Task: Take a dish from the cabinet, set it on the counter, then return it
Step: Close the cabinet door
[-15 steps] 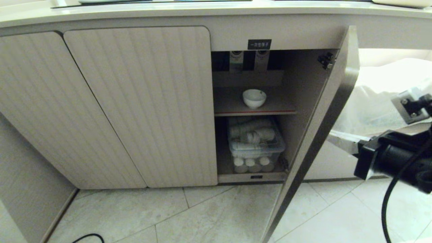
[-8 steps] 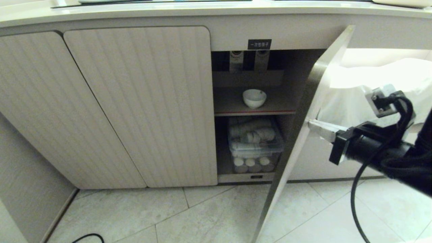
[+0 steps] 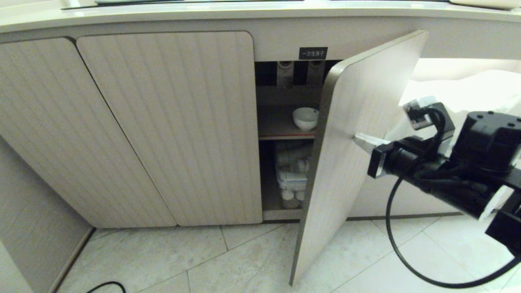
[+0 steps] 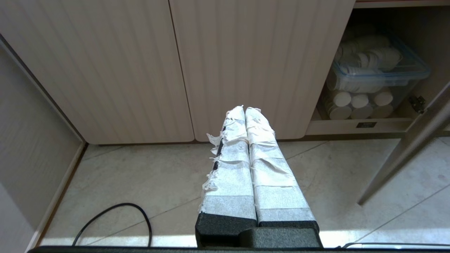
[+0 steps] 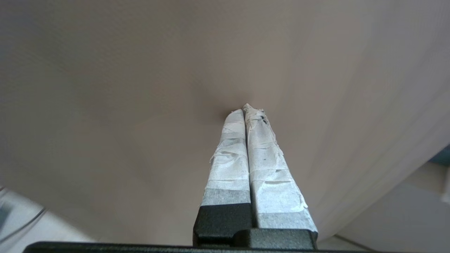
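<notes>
- Right gripper (image 3: 355,137): fingers pressed together, holding nothing, tip set against the ribbed outer face of the open cabinet door (image 3: 358,134). Contact confirmed in right wrist view, tip (image 5: 246,109) meeting the door surface.
- Door: hinged on the right side, standing partly swung across the opening, roughly half shut, lower corner out over the tiled floor (image 3: 252,260).
- Dish (image 3: 305,118): upright on the red-edged upper shelf (image 3: 281,132) inside the cabinet (image 3: 171,122), near the shelf's front; right part hidden behind the door edge. Not held, not touched by either gripper.
- Counter (image 3: 244,16): visible along the top of the head view; no dish on it.
- Lower compartment: clear lidded box (image 4: 372,77) of stacked white cups, with further rolls of cups beneath.
- Left gripper (image 4: 246,112): fingers pressed together, empty, parked low facing the closed left-hand doors and the floor; outside the head view. Black cable (image 4: 116,218) on the floor near it.
- Step in hand, as judged: closing of the door, dish already back on its shelf; retrieval and return appear complete.
- Next move, as judged: steady push along the door's arc until flush with the neighbouring door (image 3: 175,126), tip kept square to the ribbed face to avoid sliding off.
- Risk, as judged: a slipped tip leaving the door ajar. Dish looks well inside the shelf line, no clash with the door expected.
</notes>
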